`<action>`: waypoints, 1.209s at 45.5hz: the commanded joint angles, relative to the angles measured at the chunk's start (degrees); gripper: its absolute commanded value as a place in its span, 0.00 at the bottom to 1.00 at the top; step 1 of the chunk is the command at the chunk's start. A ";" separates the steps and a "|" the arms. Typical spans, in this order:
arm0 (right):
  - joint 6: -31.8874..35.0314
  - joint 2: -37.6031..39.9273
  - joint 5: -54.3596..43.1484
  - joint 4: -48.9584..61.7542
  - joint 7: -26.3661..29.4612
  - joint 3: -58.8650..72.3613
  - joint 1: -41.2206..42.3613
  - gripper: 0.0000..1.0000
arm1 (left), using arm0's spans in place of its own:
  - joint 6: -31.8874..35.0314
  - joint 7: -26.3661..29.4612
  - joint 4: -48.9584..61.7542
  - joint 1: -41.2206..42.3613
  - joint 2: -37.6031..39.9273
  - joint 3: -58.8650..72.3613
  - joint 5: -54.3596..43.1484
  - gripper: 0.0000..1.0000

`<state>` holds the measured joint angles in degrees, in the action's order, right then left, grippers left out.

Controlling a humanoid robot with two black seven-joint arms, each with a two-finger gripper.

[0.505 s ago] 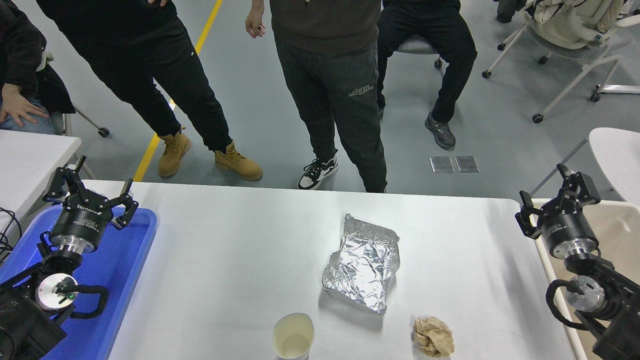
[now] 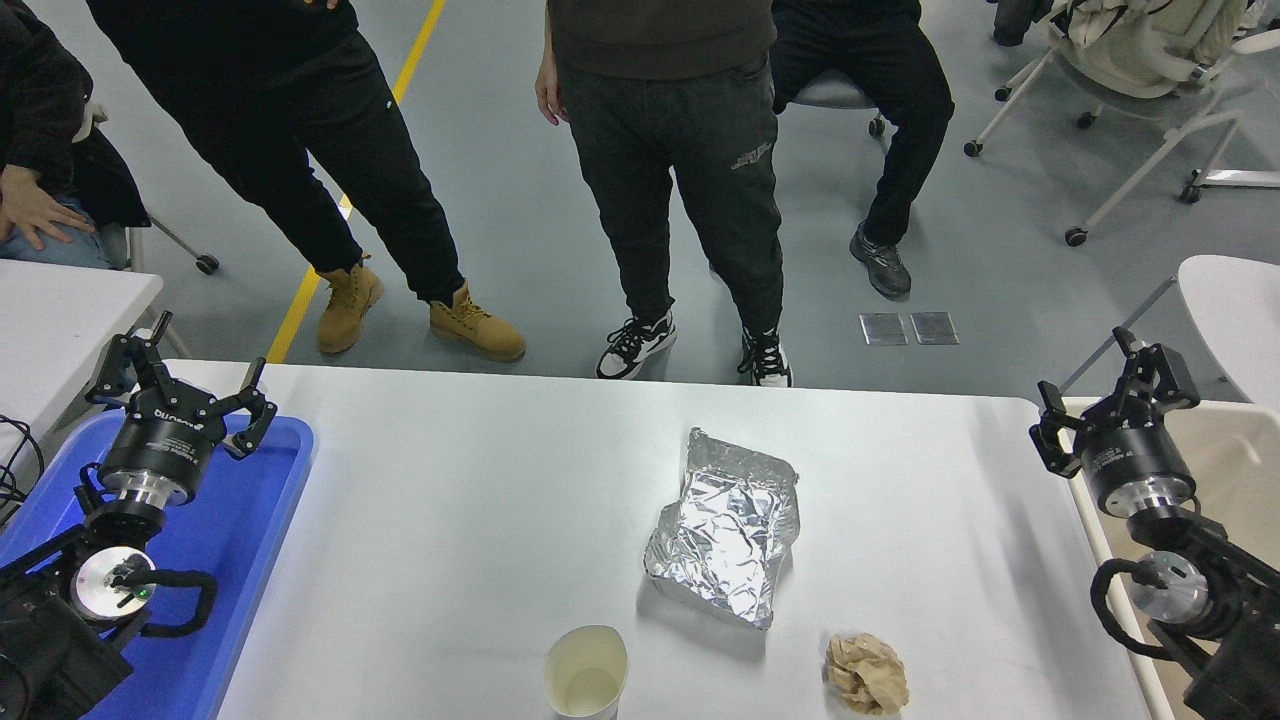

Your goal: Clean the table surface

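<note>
The table surface (image 2: 480, 500) is a wide white top filling the lower half of the head view. On it lie a crumpled foil tray (image 2: 728, 528) right of centre, an empty paper cup (image 2: 586, 672) at the front edge, and a crumpled brown paper ball (image 2: 866, 672) at the front right. My left gripper (image 2: 178, 382) stands open above the blue tray at the left edge. My right gripper (image 2: 1110, 392) hangs open past the table's right edge, holding nothing. Both are far from the litter.
A blue plastic tray (image 2: 250, 540) lies on the table's left end. A beige bin (image 2: 1235, 470) stands beside the right edge. Several people stand or sit along the far side. A smaller white table (image 2: 60, 320) is at the left.
The person in the middle at the far side has shifted stance, with a second shoe now at the table's edge. Neither arm nor any object on the table has moved.
</note>
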<state>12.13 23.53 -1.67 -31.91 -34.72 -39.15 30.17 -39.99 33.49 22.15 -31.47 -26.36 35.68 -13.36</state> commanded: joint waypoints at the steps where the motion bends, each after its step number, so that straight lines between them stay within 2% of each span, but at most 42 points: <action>1: 0.09 -0.06 0.00 0.09 0.00 0.04 -0.02 0.98 | 0.00 0.00 0.00 0.00 -0.01 0.00 0.00 1.00; 27: 0.61 0.99 -0.88 4.13 0.09 0.39 1.47 0.98 | 0.00 0.00 0.00 0.00 -0.01 0.00 0.00 1.00; 43: 0.79 8.72 -1.41 1.94 0.18 0.83 2.78 0.98 | 0.00 0.00 0.00 0.00 -0.01 0.00 0.00 1.00; 55: 0.79 12.15 -0.88 -0.87 0.35 19.09 10.95 0.98 | 0.00 0.00 0.00 0.00 -0.01 0.00 0.00 1.00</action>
<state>12.86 32.24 -2.76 -30.12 -34.53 -33.10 34.91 -39.99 33.49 22.15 -31.46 -26.37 35.68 -13.36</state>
